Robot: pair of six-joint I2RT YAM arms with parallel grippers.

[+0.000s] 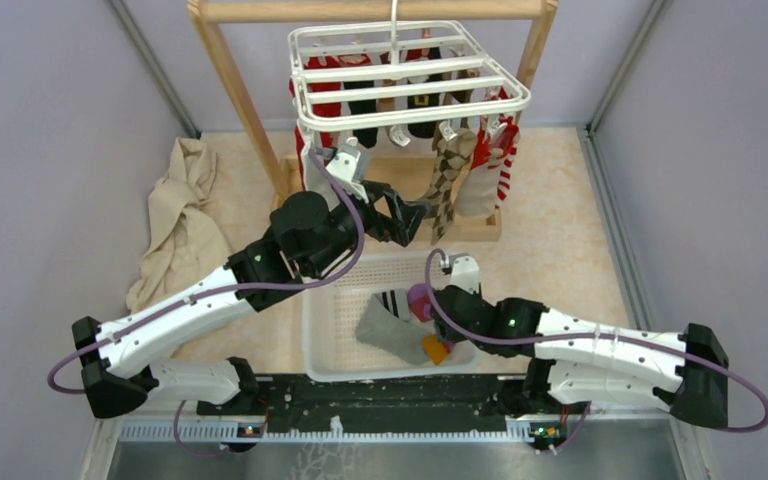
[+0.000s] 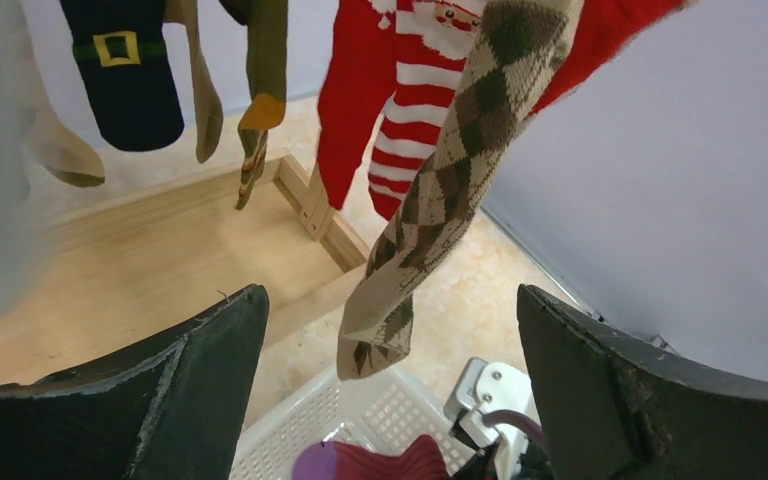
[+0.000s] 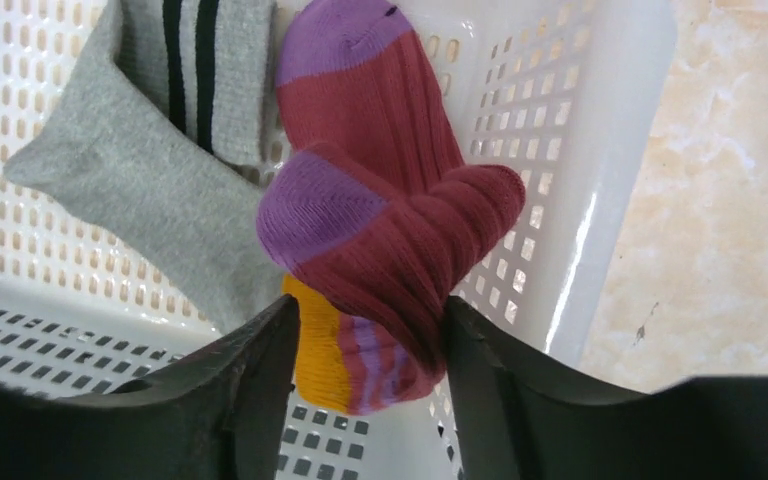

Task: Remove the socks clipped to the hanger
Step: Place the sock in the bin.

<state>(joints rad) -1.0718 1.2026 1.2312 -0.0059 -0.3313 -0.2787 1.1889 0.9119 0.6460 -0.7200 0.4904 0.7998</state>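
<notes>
Left gripper (image 1: 412, 222) fully spread, empty, poised by the argyle sock (image 2: 440, 190) clipped along the hanger's (image 1: 410, 75) near edge, presumably the next grab; right gripper (image 3: 370, 325) half-open around the magenta sock (image 3: 390, 230) at the basket's (image 3: 580, 200) right wall, grip indeterminate.

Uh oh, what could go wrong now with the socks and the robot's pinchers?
The maroon-and-purple sock sits between the right gripper's fingers, beside the white basket's wall. It might snag on them and get dragged out. The left gripper gapes at the argyle sock, with the red-and-white striped sock right beside it. It might pinch both, or tug the hanging white hanger crooked.
</notes>
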